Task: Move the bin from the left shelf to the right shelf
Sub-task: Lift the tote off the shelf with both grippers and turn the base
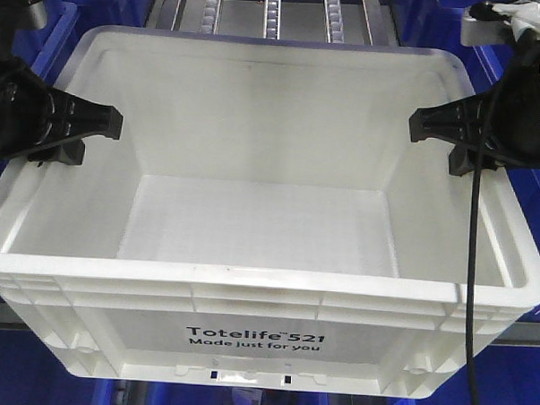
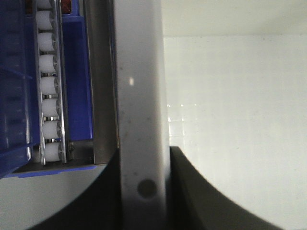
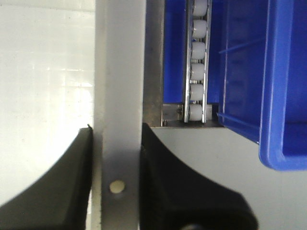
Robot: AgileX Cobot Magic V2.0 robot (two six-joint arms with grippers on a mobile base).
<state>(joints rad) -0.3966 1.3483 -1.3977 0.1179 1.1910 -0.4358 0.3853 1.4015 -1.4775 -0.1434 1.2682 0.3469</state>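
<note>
The large white rectangular plastic tote [image 1: 257, 283] fills the centre of the front view, among blue plastic bins [image 3: 283, 96]. The left gripper [image 1: 108, 124], mid-left, and the right gripper [image 1: 421, 127], mid-right, each clamp an opposite side rim, apparently to share the load and lift it level.

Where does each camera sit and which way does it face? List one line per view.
Front view: high on the robot, facing forward and down into the bin; the left gripper and right gripper clamp its side walls.
Left wrist view: on the left arm, looking along its fingers astride the bin's rim; rollers beside.
Right wrist view: mirrored on the right arm; a blue bin beside.
Shared: all three show the gripped bin.
</note>
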